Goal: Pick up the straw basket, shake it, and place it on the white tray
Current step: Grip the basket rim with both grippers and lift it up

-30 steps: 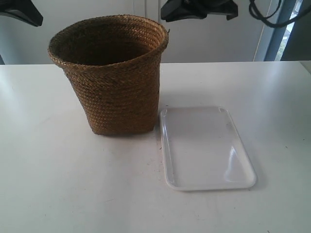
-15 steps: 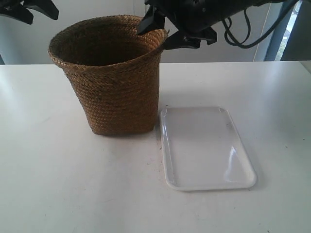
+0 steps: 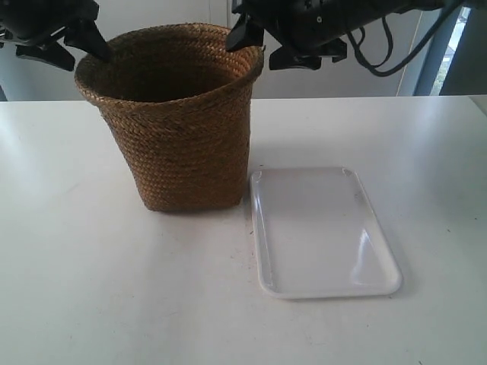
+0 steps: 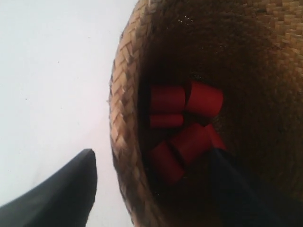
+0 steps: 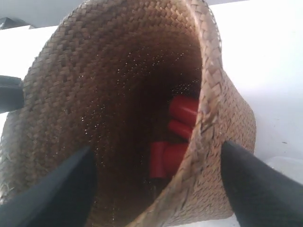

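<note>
The straw basket (image 3: pixel 183 125) stands upright on the table, just left of the white tray (image 3: pixel 323 232) and about touching its edge. My left gripper (image 4: pixel 151 189) is open and straddles the basket's rim (image 4: pixel 124 118), one finger outside, one inside. It shows in the exterior view (image 3: pixel 74 52) at the left rim. My right gripper (image 5: pixel 156 189) is open too and straddles the opposite rim (image 5: pixel 208 94), on the tray's side (image 3: pixel 265 49). Neither pair of jaws touches the straw. The basket (image 5: pixel 94 85) is dark inside.
Several red cylinders (image 4: pixel 187 127) lie on the basket's bottom, also seen in the right wrist view (image 5: pixel 182 123). The white table (image 3: pixel 114 289) runs wide in front of the basket. Black cables (image 3: pixel 396 46) hang at the back right.
Both arms have come down from the top of the exterior view to the basket's rim, one on each side. The basket and the tray have not moved.
</note>
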You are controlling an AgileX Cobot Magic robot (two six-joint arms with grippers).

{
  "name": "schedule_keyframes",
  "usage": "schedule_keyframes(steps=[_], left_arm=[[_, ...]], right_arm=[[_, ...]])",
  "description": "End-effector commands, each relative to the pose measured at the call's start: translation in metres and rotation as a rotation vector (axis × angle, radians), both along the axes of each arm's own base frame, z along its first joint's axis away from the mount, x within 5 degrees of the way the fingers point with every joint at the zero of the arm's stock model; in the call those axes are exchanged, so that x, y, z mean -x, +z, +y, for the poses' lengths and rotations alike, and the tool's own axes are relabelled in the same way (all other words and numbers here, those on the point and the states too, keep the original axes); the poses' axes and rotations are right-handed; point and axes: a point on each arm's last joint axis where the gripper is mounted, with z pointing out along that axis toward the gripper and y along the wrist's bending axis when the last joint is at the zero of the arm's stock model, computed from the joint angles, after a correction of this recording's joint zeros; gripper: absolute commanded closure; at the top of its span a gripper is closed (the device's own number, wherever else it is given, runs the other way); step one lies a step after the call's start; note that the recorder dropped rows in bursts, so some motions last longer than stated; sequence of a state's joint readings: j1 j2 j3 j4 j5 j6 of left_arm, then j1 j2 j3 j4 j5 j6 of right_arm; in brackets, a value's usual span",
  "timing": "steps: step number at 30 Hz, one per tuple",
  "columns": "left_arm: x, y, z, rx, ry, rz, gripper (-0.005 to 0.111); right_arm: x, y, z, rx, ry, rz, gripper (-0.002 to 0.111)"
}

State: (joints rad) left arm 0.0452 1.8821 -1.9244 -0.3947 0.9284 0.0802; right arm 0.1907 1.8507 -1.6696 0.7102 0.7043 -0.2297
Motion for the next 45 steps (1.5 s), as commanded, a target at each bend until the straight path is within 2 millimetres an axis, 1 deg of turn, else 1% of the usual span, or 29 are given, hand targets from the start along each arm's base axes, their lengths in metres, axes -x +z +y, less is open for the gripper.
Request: schedule_keyframes(steps=[1, 7, 10, 14, 16, 18, 20, 22, 23, 24, 25, 26, 27, 28, 30, 32, 33, 34, 35, 36, 37, 38, 39, 40, 41, 43, 45], left_arm=[[-0.008, -0.005, -0.001, 0.032, 0.011, -0.018, 0.036], [-0.015, -0.017, -0.001, 0.046, 0.012, 0.007, 0.037], [-0.019, -0.026, -0.003, 0.067, 0.009, 0.032, 0.037], [-0.024, -0.033, -0.007, 0.117, 0.001, 0.054, 0.037], [-0.024, -0.037, -0.007, 0.117, -0.003, 0.067, 0.037], [-0.025, -0.039, -0.007, 0.113, -0.003, 0.075, 0.037], [-0.026, -0.041, -0.007, 0.113, -0.003, 0.079, 0.04], [-0.027, -0.043, -0.007, 0.114, -0.003, 0.084, 0.049], [-0.027, -0.043, -0.006, 0.114, -0.002, 0.083, 0.056], [-0.027, -0.043, -0.006, 0.114, -0.002, 0.083, 0.063], [-0.027, -0.044, -0.007, 0.114, -0.005, 0.088, 0.073], [-0.026, -0.044, -0.007, 0.114, -0.012, 0.1, 0.084], [-0.023, -0.045, -0.008, 0.12, -0.022, 0.126, 0.106], [-0.021, -0.044, -0.009, 0.124, -0.032, 0.136, 0.107], [-0.014, -0.035, -0.012, 0.112, -0.057, 0.141, 0.107], [-0.005, -0.018, -0.017, 0.072, -0.09, 0.093, 0.107], [0.008, 0.003, -0.023, 0.016, -0.114, 0.027, 0.107], [0.014, 0.013, -0.027, -0.003, -0.118, -0.002, 0.107], [0.026, 0.032, -0.035, -0.023, -0.12, -0.057, 0.107], [0.036, 0.044, -0.045, -0.02, -0.127, -0.115, 0.107], [0.051, 0.058, -0.057, -0.013, -0.135, -0.196, 0.107], [0.058, 0.061, -0.061, -0.012, -0.132, -0.218, 0.107], [0.071, 0.064, -0.068, -0.033, -0.126, -0.27, 0.107], [0.075, 0.063, -0.069, -0.051, -0.123, -0.286, 0.107], [0.089, 0.059, -0.07, -0.078, -0.119, -0.316, 0.107], [0.108, 0.055, -0.065, -0.071, -0.086, -0.358, 0.107], [0.132, 0.049, -0.059, -0.066, -0.06, -0.399, 0.107]], right_arm=[[-0.008, -0.006, -0.001, 0.013, -0.016, -0.02, 0.039], [-0.018, -0.026, 0.0, 0.021, -0.03, 0.008, 0.039], [-0.022, -0.035, 0.002, -0.002, -0.033, 0.037, 0.039], [-0.024, -0.04, 0.003, -0.007, -0.032, 0.041, 0.04], [-0.025, -0.04, 0.003, -0.003, -0.033, 0.036, 0.044], [-0.025, -0.04, 0.003, -0.003, -0.038, 0.03, 0.05], [-0.026, -0.04, 0.003, -0.02, -0.05, 0.035, 0.061], [-0.025, -0.04, 0.003, -0.02, -0.047, 0.038, 0.076], [-0.025, -0.04, 0.003, -0.02, -0.042, 0.044, 0.083], [-0.024, -0.041, 0.004, -0.019, -0.034, 0.053, 0.092], [-0.023, -0.041, 0.004, -0.019, -0.025, 0.063, 0.101], [-0.022, -0.042, 0.005, -0.018, -0.016, 0.073, 0.108], [-0.019, -0.038, 0.007, -0.04, 0.004, 0.076, 0.108], [-0.018, -0.036, 0.008, -0.047, 0.015, 0.074, 0.108], [-0.014, -0.026, 0.008, -0.062, 0.026, 0.056, 0.108], [-0.009, -0.014, 0.007, -0.054, 0.038, 0.014, 0.108], [-0.002, 0.001, 0.005, -0.039, 0.049, -0.034, 0.108], [0.003, 0.009, 0.004, -0.024, 0.054, -0.057, 0.108], [0.013, 0.022, 0.005, 0.001, 0.079, -0.089, 0.108], [0.02, 0.032, 0.006, 0.022, 0.108, -0.113, 0.108], [0.034, 0.042, 0.011, 0.035, 0.146, -0.128, 0.108], [0.041, 0.046, 0.013, 0.043, 0.153, -0.142, 0.108], [0.056, 0.053, 0.016, 0.077, 0.154, -0.184, 0.108], [0.064, 0.055, 0.014, 0.099, 0.138, -0.207, 0.108], [0.078, 0.056, 0.009, 0.13, 0.099, -0.243, 0.108], [0.104, 0.055, -0.002, 0.139, 0.051, -0.284, 0.108], [0.131, 0.053, -0.011, 0.135, 0.016, -0.321, 0.108]])
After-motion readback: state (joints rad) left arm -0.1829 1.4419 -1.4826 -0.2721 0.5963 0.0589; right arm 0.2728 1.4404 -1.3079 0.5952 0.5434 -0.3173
